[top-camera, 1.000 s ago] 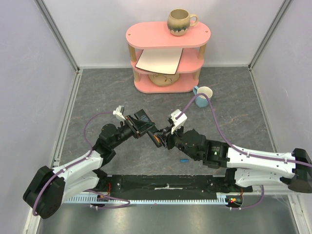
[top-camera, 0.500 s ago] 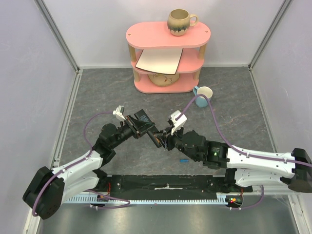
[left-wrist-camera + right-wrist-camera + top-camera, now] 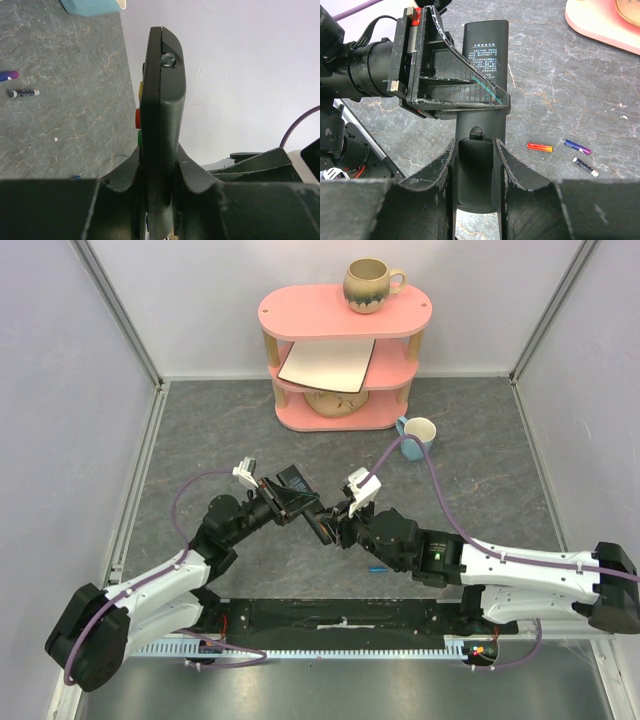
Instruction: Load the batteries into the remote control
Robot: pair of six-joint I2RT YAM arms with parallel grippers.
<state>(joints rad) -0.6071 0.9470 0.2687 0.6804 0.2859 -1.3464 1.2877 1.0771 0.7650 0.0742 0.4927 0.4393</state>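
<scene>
Black plastic fills both close views: the remote point(image 3: 485, 45) is held up off the grey worktop point(image 3: 560, 90), button face turned away from the right wrist camera, its back with the printed label towards it. The left hand point(image 3: 158, 175) is clamped tight across the middle of the body. The right hand point(image 3: 474, 145) has the battery door itself between its fingers, over the lower end. That door looks to be off its seat, with its latch notch point(image 3: 477, 132) just above the fingers.

From where I stand, the job now is getting that door back on. I'd have the left hand hold dead steady while the right lines the door up and presses it home, not twisting, since the body is thin and could pivot in a two-point grip. Squeezing the door too hard may bend it.

Three cells wait on the worktop well clear of the hands: a red-orange battery point(image 3: 540, 147), a blue-and-purple battery point(image 3: 577, 146) and a dark battery point(image 3: 585, 166) just beside it.
</scene>
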